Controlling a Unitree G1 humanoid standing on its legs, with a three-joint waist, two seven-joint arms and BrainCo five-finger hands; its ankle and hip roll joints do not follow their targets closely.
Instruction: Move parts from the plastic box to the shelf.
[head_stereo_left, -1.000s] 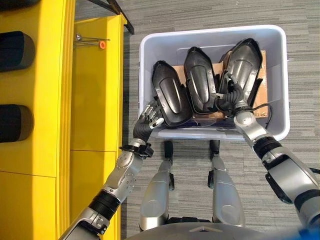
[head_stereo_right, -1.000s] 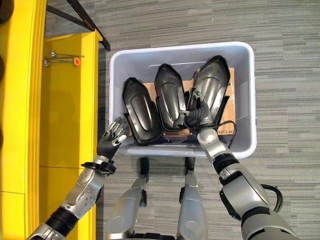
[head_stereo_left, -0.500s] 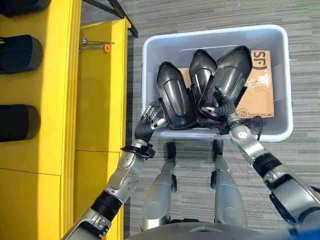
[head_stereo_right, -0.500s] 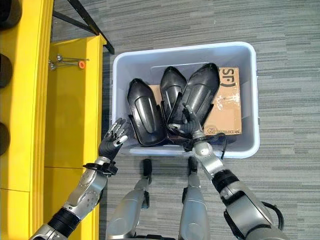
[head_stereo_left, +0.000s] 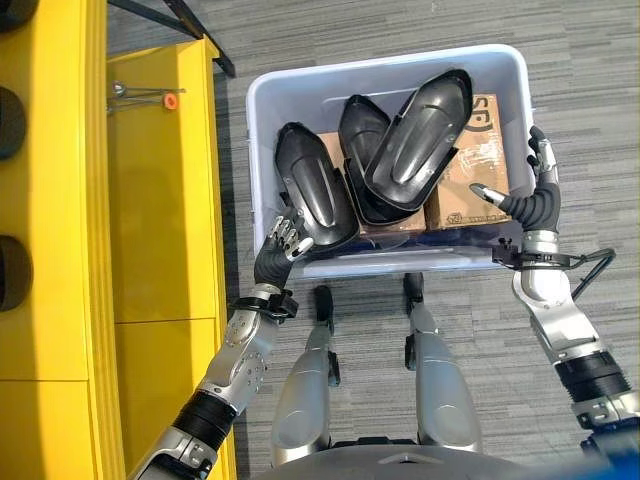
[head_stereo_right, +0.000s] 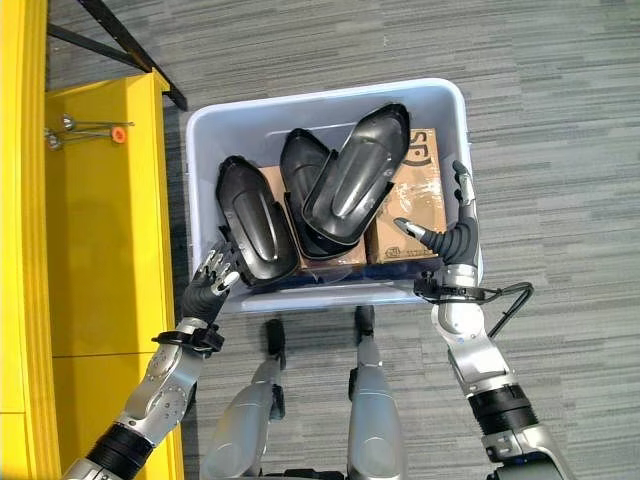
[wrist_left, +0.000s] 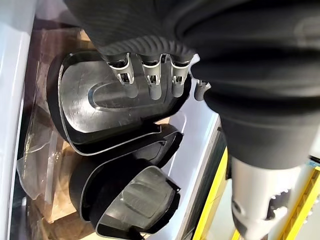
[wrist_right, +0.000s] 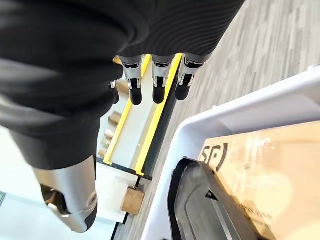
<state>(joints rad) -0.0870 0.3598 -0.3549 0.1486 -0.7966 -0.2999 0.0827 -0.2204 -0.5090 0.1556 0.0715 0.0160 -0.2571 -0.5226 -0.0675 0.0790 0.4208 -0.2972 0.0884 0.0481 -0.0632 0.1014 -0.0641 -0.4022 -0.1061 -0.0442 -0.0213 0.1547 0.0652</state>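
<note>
plastic box (head_stereo_right: 200, 130): three black parts (head_stereo_right: 350, 190), cardboard | right hand (head_stereo_right: 455, 240): fingers straight, at box's right rim

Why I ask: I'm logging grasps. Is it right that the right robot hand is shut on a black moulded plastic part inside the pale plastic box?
No. In the left eye view the right robot hand is open, holding nothing, at the pale plastic box rim.

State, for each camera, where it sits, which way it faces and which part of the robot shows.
Left and right eye views: on the head, facing down at the plastic box of black parts, left hand, right hand and yellow shelf.
Left wrist view: along the left hand into the box.
Right wrist view: along the right hand, over the box rim.
All share the parts.
</note>
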